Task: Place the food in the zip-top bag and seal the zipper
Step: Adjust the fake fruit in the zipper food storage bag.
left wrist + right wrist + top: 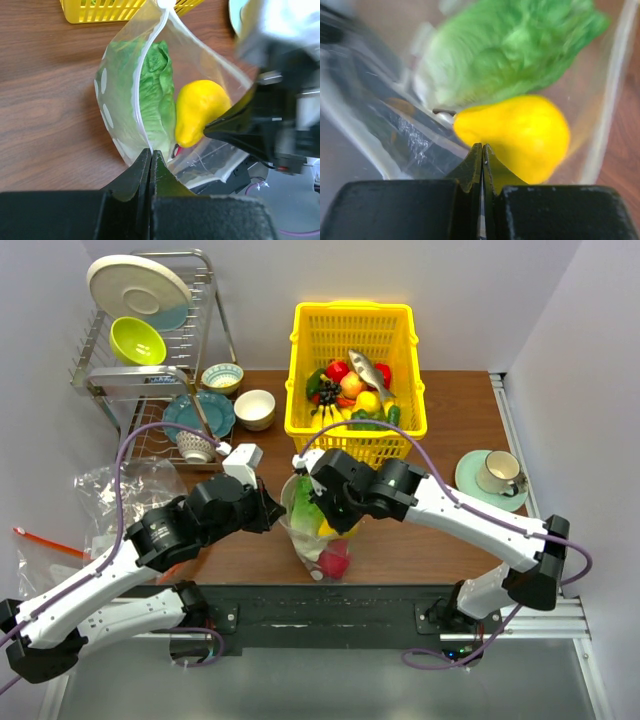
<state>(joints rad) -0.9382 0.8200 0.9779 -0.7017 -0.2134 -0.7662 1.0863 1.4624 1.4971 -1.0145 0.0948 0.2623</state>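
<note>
At near-centre of table, L gripper (151,152): fingers pressed together, clamped on the left rim of the zip-top bag (107,95), right on the zipper (135,90).
R gripper (482,147): fingers together, no gap showing; tips sit against clear bag film just in front of the yellow pear (520,130). Can't tell if film is caught between them.
Both grippers, top view: L gripper comes in from the left, R gripper from the right, meeting at the bag's far end w/ the bag hanging toward the near edge.
Bag mouth: open, rim spread into a wide loop; white dots visible on left wall.
Lettuce (155,90): inside bag, along its left side, touching the pear.
Yellow pear, L wrist view: inside bag, right of lettuce, R gripper's tip touching it or the film over it.
Pink-red piece (335,560): low in bag, near end.
Yellow basket (350,325): far side of table (460,410), beyond bag, holding more toy fruit & veg.
Cup on saucer (497,472): right of basket, well apart from bag.
Dish rack (150,360): far left, w/ plates & bowls.
Plain clear bags (120,490): left edge, under L arm.
</note>
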